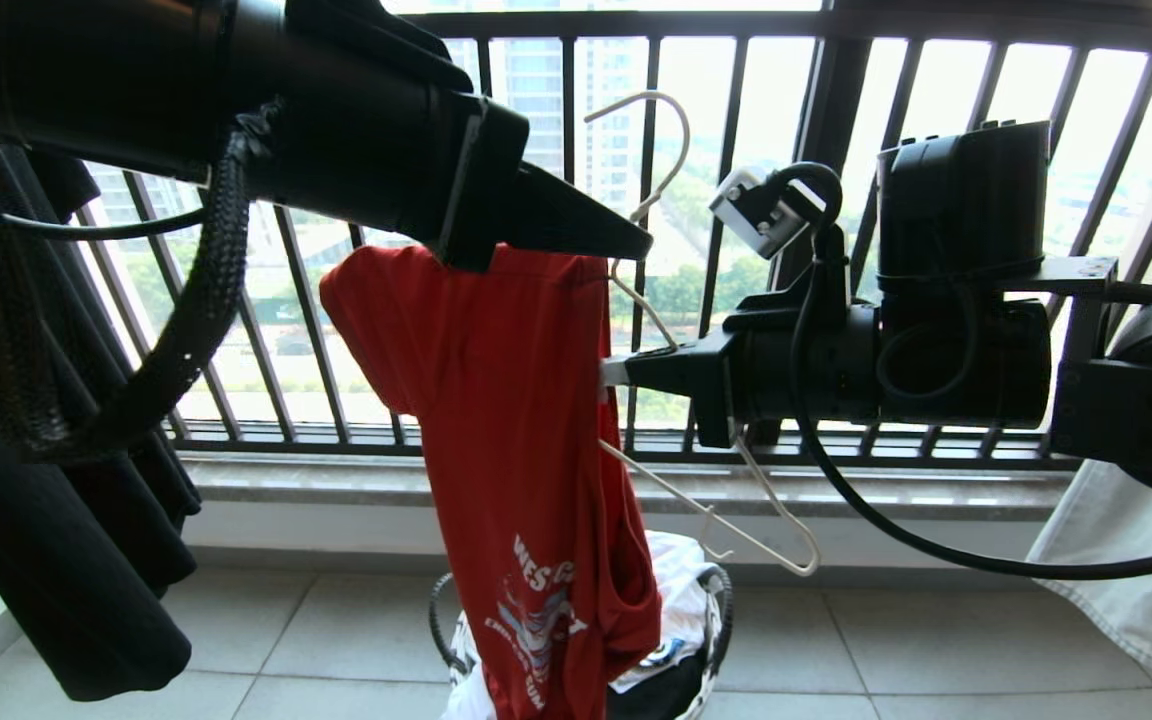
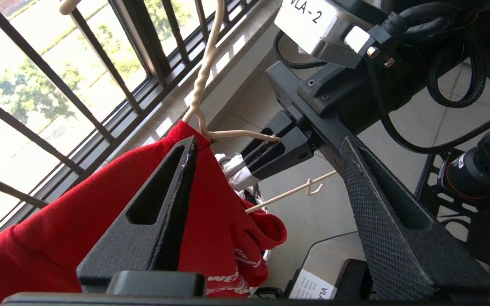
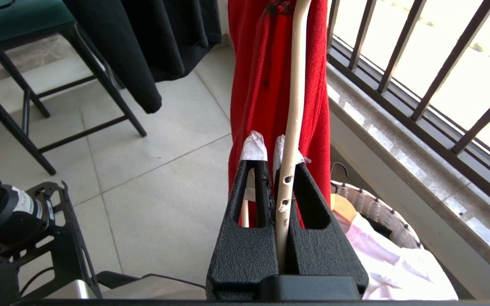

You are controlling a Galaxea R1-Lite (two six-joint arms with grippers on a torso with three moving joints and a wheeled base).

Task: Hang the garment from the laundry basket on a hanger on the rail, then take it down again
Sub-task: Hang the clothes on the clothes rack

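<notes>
Balcony, tiled floor, black barred balcony railing (image 1: 576, 250) behind, black T-shirt (image 1: 56, 480) hanging at far left. Right gripper (image 1: 616, 372) reaches in level from the right, jaws pinched tight on one wire arm of the hanger (image 1: 648, 205); the right wrist view shows that wire running straight up between the taped fingertips (image 3: 253, 146). The hanger is turned sideways: hook up toward the railing top, free arm slanting down-right toward the laundry basket (image 1: 716, 600) on the floor. The garment (image 1: 506, 450) drapes over the hanger's far arm, long axis hanging nearly straight down, print low, hem reaching the basket. Left gripper (image 1: 626, 240) comes from upper left, jaws spread wide: one finger (image 2: 160, 199) lies against the red shoulder cloth, the other well clear on the right gripper's side. It holds nothing. So the shirt lies directly at the left gripper's tips, just beside the hanger neck, and the left arm is the nearer one for tugging cloth over the wire. The rail is out of view.
</notes>
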